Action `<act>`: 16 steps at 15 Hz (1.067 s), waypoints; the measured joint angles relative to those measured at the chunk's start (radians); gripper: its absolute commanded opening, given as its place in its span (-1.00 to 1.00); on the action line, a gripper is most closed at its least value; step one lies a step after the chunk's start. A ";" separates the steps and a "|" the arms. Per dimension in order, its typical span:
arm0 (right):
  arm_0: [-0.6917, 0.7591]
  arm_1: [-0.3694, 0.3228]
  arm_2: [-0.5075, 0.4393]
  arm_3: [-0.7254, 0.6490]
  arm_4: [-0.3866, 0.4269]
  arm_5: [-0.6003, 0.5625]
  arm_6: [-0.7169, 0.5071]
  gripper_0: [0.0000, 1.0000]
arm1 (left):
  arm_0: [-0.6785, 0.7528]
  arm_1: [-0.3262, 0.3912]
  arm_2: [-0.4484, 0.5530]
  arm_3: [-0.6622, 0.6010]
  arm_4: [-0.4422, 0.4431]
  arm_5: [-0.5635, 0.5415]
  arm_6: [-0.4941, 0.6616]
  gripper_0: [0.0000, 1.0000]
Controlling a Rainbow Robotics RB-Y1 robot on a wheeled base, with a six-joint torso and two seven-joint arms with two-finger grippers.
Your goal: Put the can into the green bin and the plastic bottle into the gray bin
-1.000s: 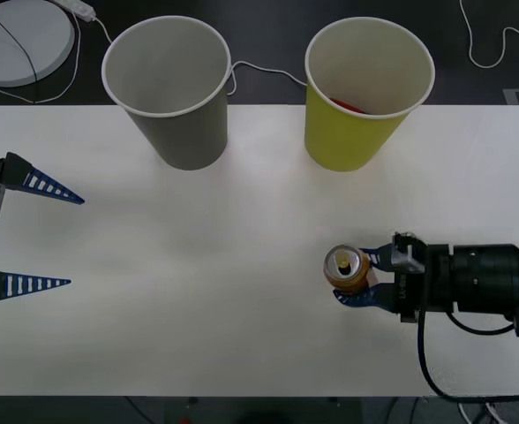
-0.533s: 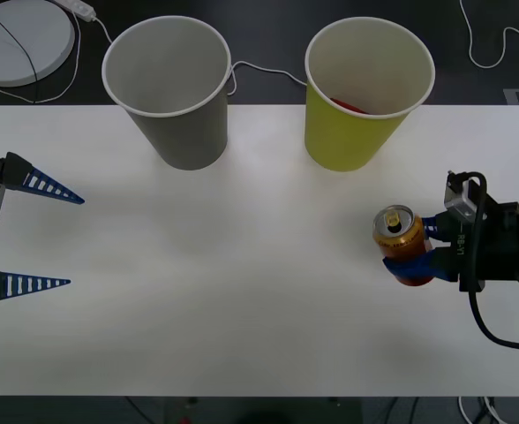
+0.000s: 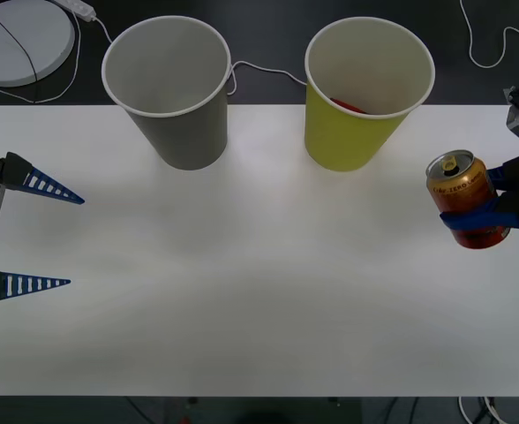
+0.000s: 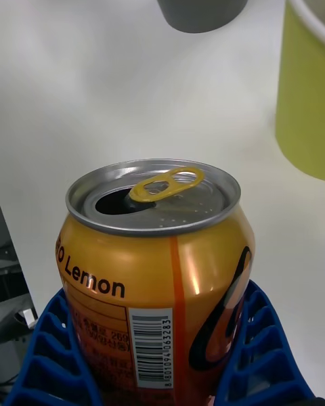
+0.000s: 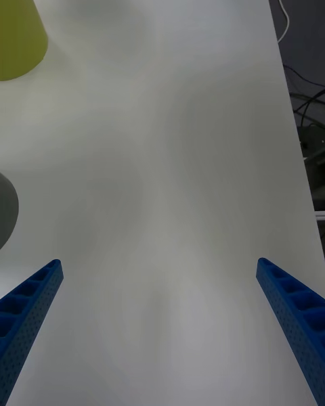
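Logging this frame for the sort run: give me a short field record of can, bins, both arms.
can: orange-red can, upright, opened top, clamped between blue fingers, held off the table
right gripper: at the right edge, right of the green bin
green bin: upright, something red inside
gray bin: upright, left of the green one
left gripper: at the left edge, jaws wide apart
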 measured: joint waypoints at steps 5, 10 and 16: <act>-0.126 -0.078 0.013 0.011 -0.004 -0.007 -0.174 -1.00 | 0.000 0.000 0.000 0.000 0.000 0.000 0.000 1.00; -0.320 -0.135 0.124 0.076 0.022 -0.008 -0.240 -1.00 | 0.000 0.000 0.000 0.000 0.000 0.000 0.000 1.00; -0.683 -0.160 0.413 0.339 0.045 -0.011 -0.240 -1.00 | 0.000 0.000 0.000 0.000 0.000 0.000 0.000 1.00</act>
